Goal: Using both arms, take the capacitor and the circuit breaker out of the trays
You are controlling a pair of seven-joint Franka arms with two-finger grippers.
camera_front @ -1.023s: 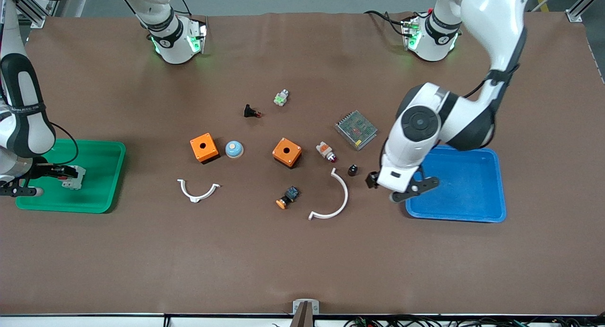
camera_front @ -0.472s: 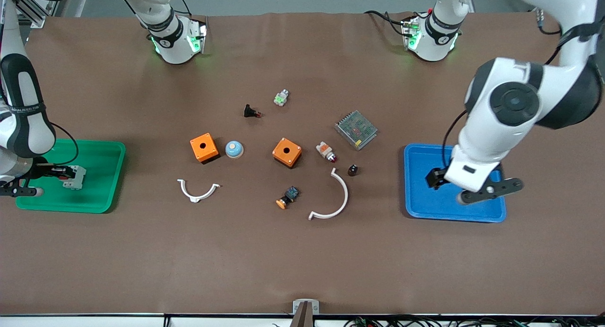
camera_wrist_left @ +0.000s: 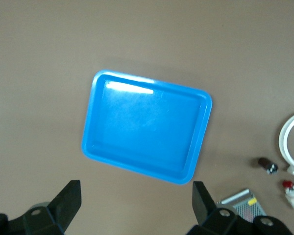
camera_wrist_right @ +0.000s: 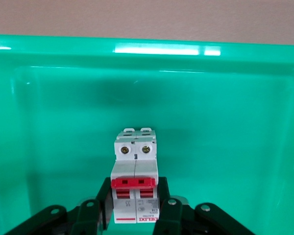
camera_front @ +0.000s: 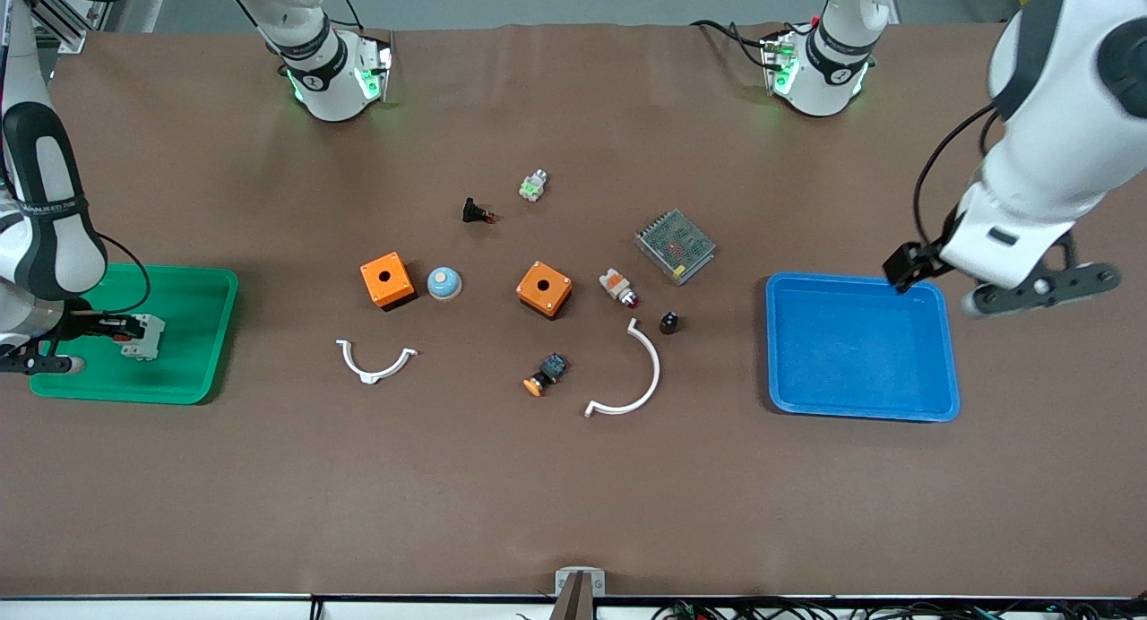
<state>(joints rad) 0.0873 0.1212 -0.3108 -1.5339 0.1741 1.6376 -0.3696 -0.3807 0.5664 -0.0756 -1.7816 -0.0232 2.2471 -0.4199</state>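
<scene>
My right fingers (camera_wrist_right: 132,208) clamp the white-grey red-levered circuit breaker (camera_wrist_right: 135,175) inside the green plastic tray (camera_wrist_right: 49,122), left fingers (camera_wrist_left: 137,208) spread empty; shallow purchase risks slippage during lift.

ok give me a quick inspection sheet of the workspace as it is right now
surface: brown table, flat.
job's things: circuit breaker in the green tray; capacitor on the table beside the white arc; blue tray holds nothing.
clutter: two orange boxes, blue dome, white clip, orange-capped button, indicator lamp, mesh-covered module, black push-button, small green-and-white part.
grippers: right end effector shut on the circuit breaker, in the green tray; left end effector open, up over the blue tray's corner.
cables: black leads along both arms and at the bases.
surroundings: metal frame posts at the table's corners.
</scene>
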